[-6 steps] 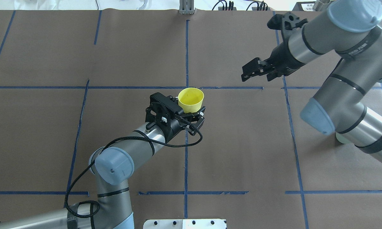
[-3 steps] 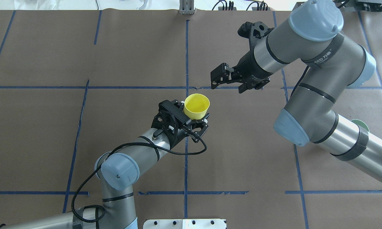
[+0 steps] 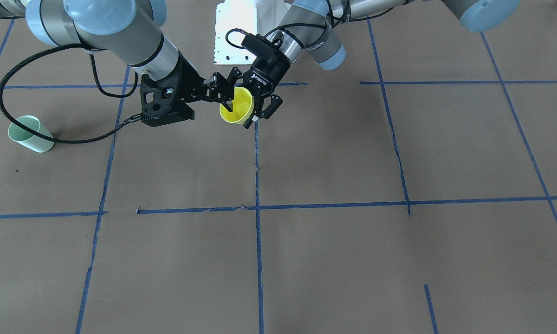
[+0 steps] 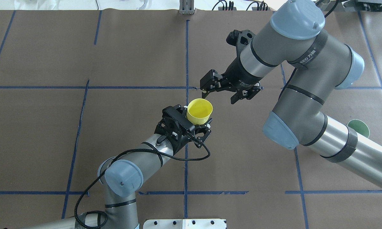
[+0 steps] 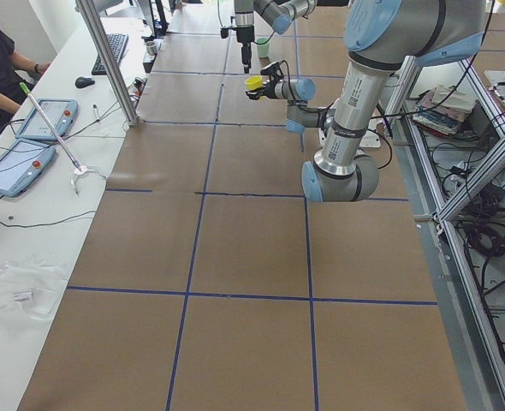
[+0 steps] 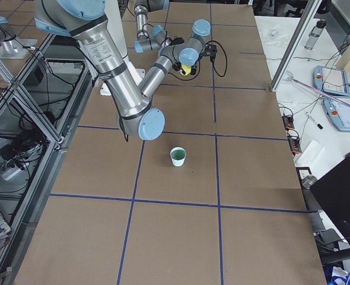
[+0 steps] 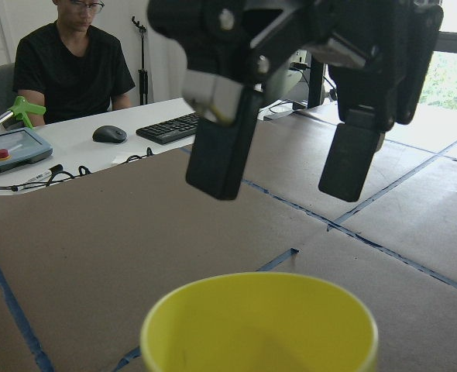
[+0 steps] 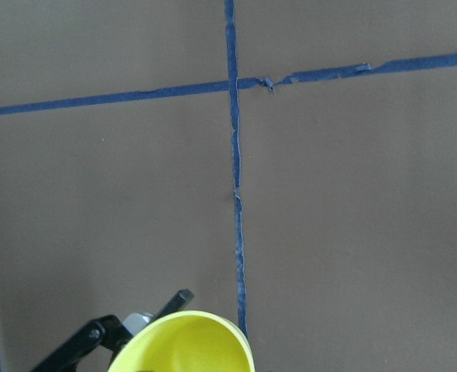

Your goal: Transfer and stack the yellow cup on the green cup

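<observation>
Overhead, the yellow cup [image 4: 199, 111] is seen clasped upright off the table by the left gripper [image 4: 200, 122], with the right gripper [image 4: 221, 94] spread wide just beyond it. From the right end, the green cup [image 6: 178, 156], half hidden overhead, is shown standing apart on the blue-taped brown table [image 6: 181, 237]. A seated operator [image 7: 72, 68] is caught by the left wrist camera.

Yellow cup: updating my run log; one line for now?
left gripper: holds yellow cup | right gripper: open, near rim | green cup: upright, apart
</observation>
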You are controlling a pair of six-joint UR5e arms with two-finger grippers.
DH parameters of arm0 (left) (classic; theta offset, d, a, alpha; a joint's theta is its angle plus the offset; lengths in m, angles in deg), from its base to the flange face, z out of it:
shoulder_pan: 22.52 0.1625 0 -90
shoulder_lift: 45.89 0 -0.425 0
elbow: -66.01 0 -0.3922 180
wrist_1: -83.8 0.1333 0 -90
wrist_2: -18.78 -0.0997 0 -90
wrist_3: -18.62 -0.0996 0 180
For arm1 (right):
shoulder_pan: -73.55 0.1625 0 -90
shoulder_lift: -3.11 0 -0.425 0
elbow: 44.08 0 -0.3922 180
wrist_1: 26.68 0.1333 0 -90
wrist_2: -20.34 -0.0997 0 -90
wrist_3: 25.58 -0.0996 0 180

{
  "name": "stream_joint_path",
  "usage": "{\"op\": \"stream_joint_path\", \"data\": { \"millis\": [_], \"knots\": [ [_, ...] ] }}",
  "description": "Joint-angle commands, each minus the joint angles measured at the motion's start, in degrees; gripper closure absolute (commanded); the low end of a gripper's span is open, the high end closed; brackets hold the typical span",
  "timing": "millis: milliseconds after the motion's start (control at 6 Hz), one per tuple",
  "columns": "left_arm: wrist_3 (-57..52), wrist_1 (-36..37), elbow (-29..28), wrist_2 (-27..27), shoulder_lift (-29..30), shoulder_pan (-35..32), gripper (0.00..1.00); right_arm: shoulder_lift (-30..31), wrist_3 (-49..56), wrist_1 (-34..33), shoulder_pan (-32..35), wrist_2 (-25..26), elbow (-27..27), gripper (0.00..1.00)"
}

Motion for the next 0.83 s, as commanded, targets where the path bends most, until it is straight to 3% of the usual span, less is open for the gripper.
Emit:
{"op": "stream_joint_path", "data": {
  "millis": [0, 667],
  "knots": [
    [-0.07, -0.28, 0.20, -1.81, -0.02, 0.77, 0.77, -0.36, -0.04, -1.35, -0.73, -1.63, 1.08, 0.03],
    [-0.07, -0.37, 0.55, -3.05, 0.68, 1.74, 0.77, -1.85, -0.13, -1.44, -0.73, -1.63, 2.66, 0.23]
  ]
}}
